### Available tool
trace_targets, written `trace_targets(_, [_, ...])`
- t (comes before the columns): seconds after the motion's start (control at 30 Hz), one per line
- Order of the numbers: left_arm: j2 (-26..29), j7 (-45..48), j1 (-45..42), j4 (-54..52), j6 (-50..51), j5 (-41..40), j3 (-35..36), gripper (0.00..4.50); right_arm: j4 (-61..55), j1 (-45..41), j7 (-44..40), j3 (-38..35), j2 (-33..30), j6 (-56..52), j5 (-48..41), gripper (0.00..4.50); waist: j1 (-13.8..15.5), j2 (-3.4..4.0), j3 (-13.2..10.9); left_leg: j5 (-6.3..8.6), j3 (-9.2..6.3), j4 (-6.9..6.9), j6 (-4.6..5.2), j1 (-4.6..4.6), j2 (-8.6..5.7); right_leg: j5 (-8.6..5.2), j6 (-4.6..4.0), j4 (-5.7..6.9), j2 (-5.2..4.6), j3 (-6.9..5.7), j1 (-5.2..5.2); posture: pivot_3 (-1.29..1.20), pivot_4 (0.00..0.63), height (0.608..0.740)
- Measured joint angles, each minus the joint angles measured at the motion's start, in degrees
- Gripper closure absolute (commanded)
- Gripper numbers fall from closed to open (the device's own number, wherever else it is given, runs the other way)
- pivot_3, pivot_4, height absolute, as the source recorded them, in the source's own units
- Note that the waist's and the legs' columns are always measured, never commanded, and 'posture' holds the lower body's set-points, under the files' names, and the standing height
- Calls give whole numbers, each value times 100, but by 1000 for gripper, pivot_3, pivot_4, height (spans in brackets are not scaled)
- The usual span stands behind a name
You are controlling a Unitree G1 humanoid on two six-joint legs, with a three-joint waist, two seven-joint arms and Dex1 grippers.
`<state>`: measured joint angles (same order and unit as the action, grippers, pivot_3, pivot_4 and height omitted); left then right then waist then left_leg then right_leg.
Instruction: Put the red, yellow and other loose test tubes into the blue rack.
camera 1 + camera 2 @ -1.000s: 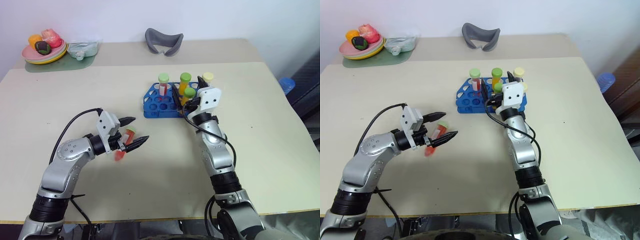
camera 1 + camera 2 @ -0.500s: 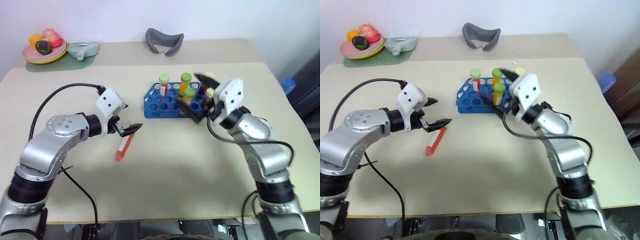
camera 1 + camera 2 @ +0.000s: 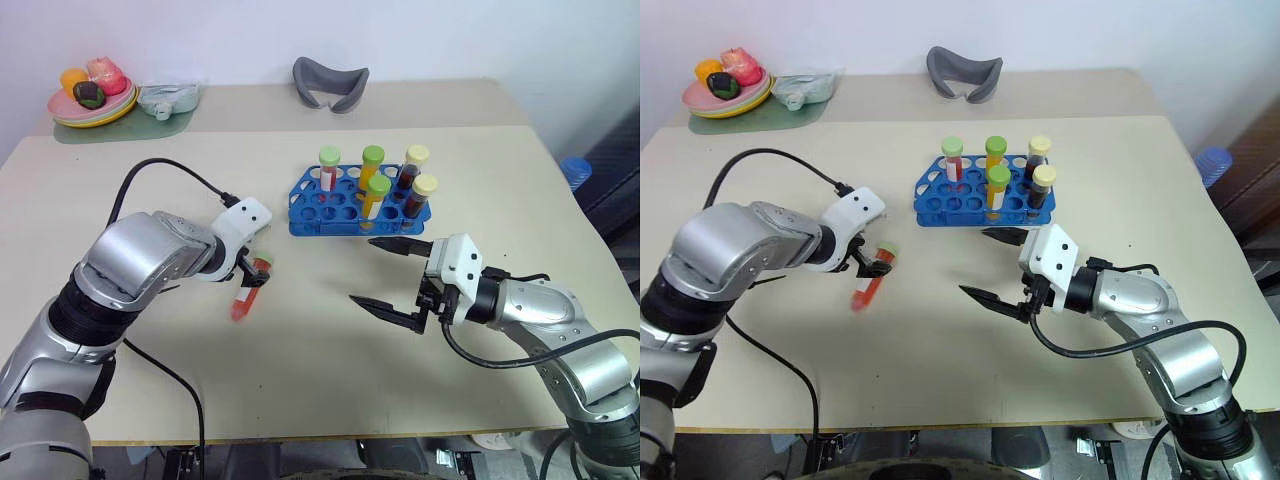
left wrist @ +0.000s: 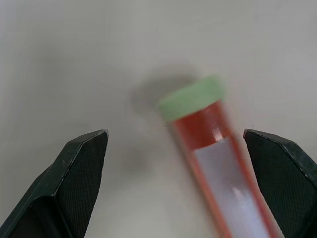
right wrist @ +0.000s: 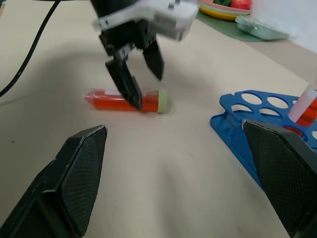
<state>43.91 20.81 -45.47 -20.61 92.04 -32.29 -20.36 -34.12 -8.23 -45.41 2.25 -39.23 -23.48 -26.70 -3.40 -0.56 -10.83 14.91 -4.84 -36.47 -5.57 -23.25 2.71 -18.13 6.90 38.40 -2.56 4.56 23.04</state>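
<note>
A red test tube with a green cap and white label lies flat on the table, left of the blue rack. My left gripper points down over the tube's cap end, open, with one finger on each side of it. The left wrist view shows the tube between the fingers. My right gripper hovers open and empty in front of the rack, pointing left toward the tube. Several capped tubes stand in the rack: red, yellow and dark ones.
A plate of fruit and a pale green dish sit at the far left corner. A grey curved object lies behind the rack. The table's right edge is near a blue object on the floor.
The red tube dropped from between my left fingers onto the table, and my left gripper tipped down over it. My right gripper drew back from the rack and turned leftward.
</note>
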Motion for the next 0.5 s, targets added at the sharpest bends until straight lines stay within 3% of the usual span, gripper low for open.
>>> trace_targets(0.27, [-450, -1457, 187, 351, -1, -843, 434, 0, 0, -16, 64, 99, 137, -1, 14, 28, 103, 1, 4, 1, 1, -9, 1, 8, -1, 0, 1, -2, -4, -1, -15, 0, 150, 740])
trace_targets(0.37, [-587, -1953, 219, 481, 0, -1212, 571, 829, 0, -25, 85, 161, 182, -1, 30, 0, 106, 2, 5, 1, 1, -11, 1, 31, -2, 0, 1, -2, -5, -1, -39, 0, 150, 740])
trace_targets(0.47, [-628, -2293, 219, 598, -1, -1613, 611, 2277, 0, -27, 98, 195, 211, -1, 64, 0, 88, 1, 5, 2, 2, -6, 2, 60, -2, 0, 1, -4, -4, 1, -63, 0, 150, 740])
trace_targets(0.5, [-628, -2432, 216, 631, -2, -1771, 611, 2277, 0, -28, 103, 195, 211, -1, 68, 0, 80, 1, 5, 3, 2, -1, 2, 71, -1, 0, 1, -4, -3, 2, -69, 0, 150, 740])
